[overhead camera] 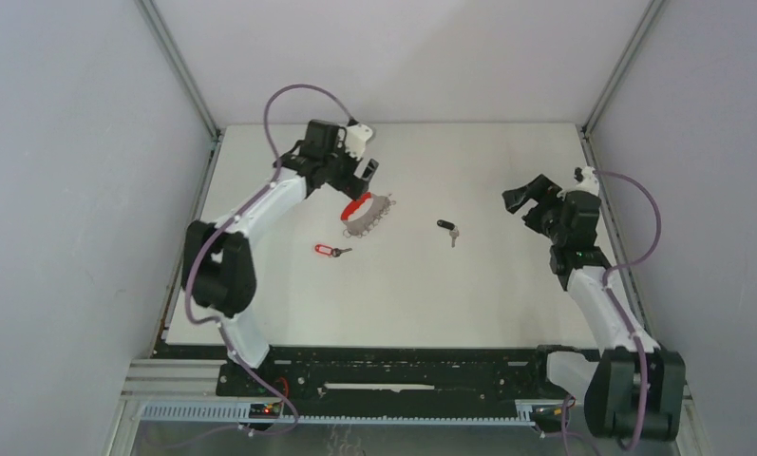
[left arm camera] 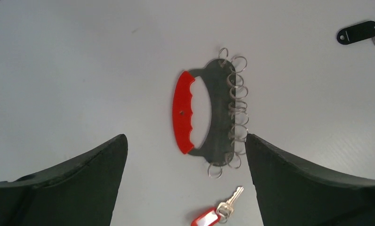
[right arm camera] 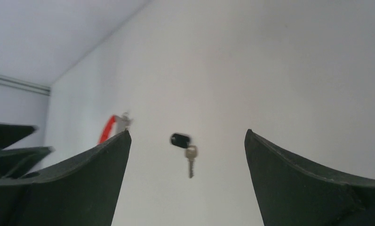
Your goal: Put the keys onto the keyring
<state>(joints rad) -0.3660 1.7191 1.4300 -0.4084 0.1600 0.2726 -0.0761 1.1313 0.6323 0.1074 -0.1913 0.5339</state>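
The keyring (overhead camera: 368, 215) lies flat mid-table; in the left wrist view it (left arm camera: 209, 113) shows a red arc handle and a grey plate with a row of small metal loops. The key with the red tag (overhead camera: 329, 251) lies just near-left of it, also low in the left wrist view (left arm camera: 216, 214). The key with the black head (overhead camera: 447, 228) lies to the right, seen in the right wrist view (right arm camera: 184, 147) and at the left wrist view's corner (left arm camera: 358, 32). My left gripper (overhead camera: 364, 171) hovers open above the keyring. My right gripper (overhead camera: 519, 198) is open and empty, right of the black key.
The white table (overhead camera: 507, 294) is bounded by metal frame rails and grey walls at the left, back and right. A black rail with the arm bases (overhead camera: 403, 375) runs along the near edge.
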